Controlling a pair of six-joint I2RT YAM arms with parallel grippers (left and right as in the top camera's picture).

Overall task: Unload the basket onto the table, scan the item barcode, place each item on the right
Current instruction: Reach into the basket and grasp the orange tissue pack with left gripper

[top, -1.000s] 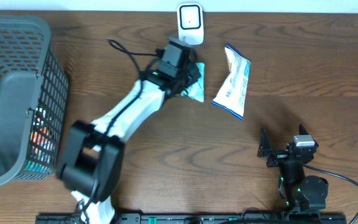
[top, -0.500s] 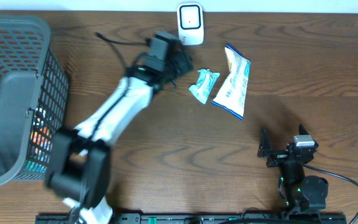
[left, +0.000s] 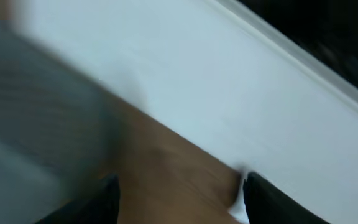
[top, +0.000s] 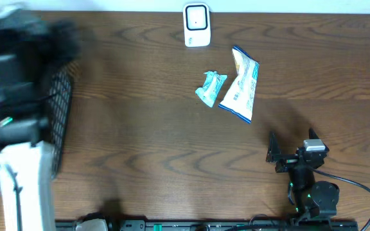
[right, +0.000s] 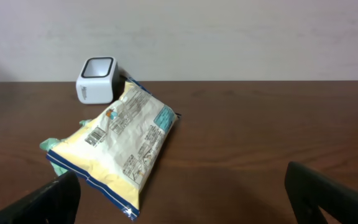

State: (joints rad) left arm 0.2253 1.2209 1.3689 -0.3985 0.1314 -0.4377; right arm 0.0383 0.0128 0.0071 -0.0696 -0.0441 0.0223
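**Left arm's over by the basket, two packets parked near the scanner**

My read: this is the between-items bit. The left gripper (left: 179, 202) has its fingers spread with nothing between them. In the overhead it's just a blur right on top of the basket (top: 60, 96), so I'd guess it's after another item to scan. The next move would need a drop into the basket and a clean pinch on one thing. Then it's a carry to the scanner (top: 196, 24), well off to that gripper's right.

The right gripper (right: 185, 199) sits low over the table (top: 140, 141), jaws wide and empty. The yellow snack bag (right: 120, 146) lies just ahead of it, a bit left. The teal packet (top: 209, 88) is just beside the bag's far edge, and the scanner is beyond both.

The right wrist view shows the bag's printed panel facing up, with a small dark block that might be the barcode, too small to be sure. The overhead and the left wrist view show the basket. The left wrist view is mostly a smear of pale wall and brown wood.
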